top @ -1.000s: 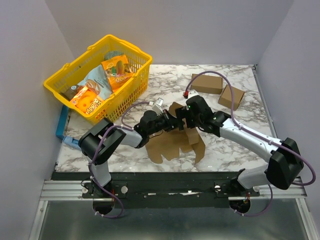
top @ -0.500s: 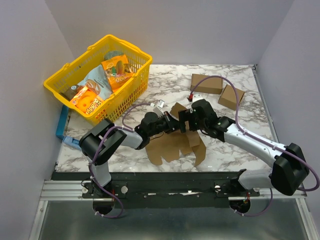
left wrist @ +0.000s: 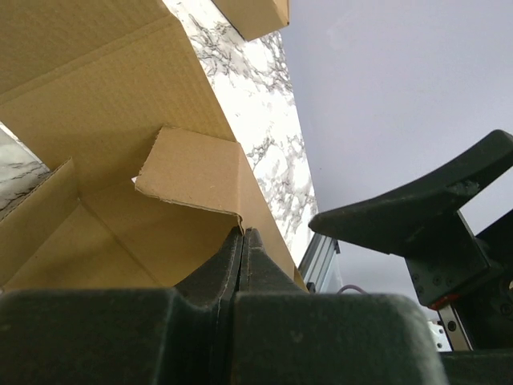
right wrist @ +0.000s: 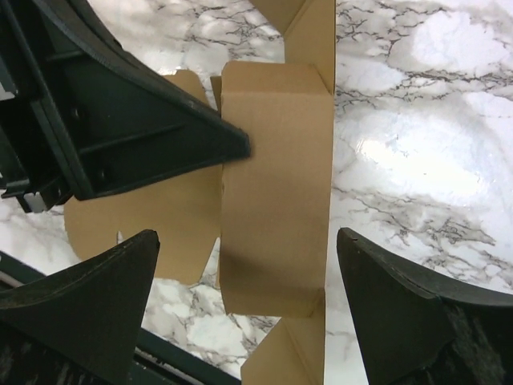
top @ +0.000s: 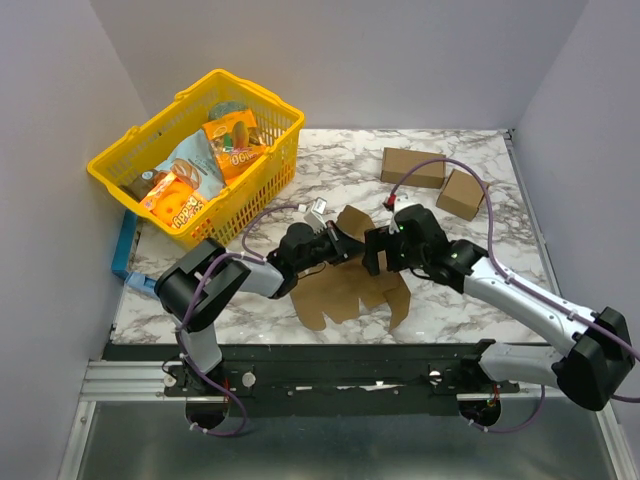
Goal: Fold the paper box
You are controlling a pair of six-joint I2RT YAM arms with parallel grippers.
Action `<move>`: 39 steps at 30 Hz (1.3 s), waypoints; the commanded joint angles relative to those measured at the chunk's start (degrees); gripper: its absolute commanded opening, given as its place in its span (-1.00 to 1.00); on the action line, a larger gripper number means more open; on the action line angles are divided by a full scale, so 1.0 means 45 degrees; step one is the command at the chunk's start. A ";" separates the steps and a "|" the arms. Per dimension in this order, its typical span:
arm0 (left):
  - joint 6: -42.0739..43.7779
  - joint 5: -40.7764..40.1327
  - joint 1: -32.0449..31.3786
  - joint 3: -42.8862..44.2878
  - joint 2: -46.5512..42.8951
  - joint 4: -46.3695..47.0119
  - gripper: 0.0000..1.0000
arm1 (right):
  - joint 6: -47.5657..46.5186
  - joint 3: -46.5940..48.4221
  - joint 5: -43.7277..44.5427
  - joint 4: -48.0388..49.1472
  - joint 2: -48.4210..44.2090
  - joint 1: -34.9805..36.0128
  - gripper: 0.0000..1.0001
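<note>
While the left pincer (left wrist: 243, 238) is pressed shut on the edge of a raised flap of the box (top: 340, 290), the right pincer (right wrist: 248, 269) hangs over the same box spread wide, one finger on either side of an upright panel, gripping nothing. The half-folded box lies on the tabletop (top: 330, 165) near its front edge, between both arms.

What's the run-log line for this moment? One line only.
left gripper: shut on paper box flap | right gripper: open over paper box | fold: unfinished
</note>
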 commanded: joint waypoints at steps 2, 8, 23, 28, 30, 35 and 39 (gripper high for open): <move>0.0623 -0.0546 0.0051 -0.0197 -0.0463 -0.0265 -1.00 | 0.0167 0.0086 -0.0470 -0.0881 -0.0176 -0.0087 1.00; 0.0623 -0.0585 -0.0008 -0.0236 -0.0561 -0.0304 -1.00 | -0.0360 0.0105 0.0409 -0.0881 0.0701 -0.0223 1.00; 0.0896 -0.0742 -0.0262 -0.0294 -0.0795 -0.0597 -1.00 | -0.1591 0.0457 -0.0038 0.0154 0.1816 -0.0516 0.71; 0.1130 -0.0742 -0.0242 -0.0256 -0.0912 -0.0734 -0.99 | -0.1923 0.0496 -0.0137 0.0311 0.1953 -0.0555 0.45; 0.1228 -0.0703 -0.0242 -0.0217 -0.0951 -0.0773 -0.91 | -0.2079 0.0496 -0.0137 0.0330 0.2050 -0.0556 0.39; 0.1968 -0.0858 -0.0125 -0.0099 -0.1556 -0.1338 -0.05 | -0.2899 0.0515 -0.0117 0.0447 0.2207 -0.0575 0.22; 0.2690 -0.0995 0.0265 -0.0080 -0.2434 -0.2526 0.34 | -0.3699 0.0574 0.0038 0.0487 0.2246 -0.0575 0.18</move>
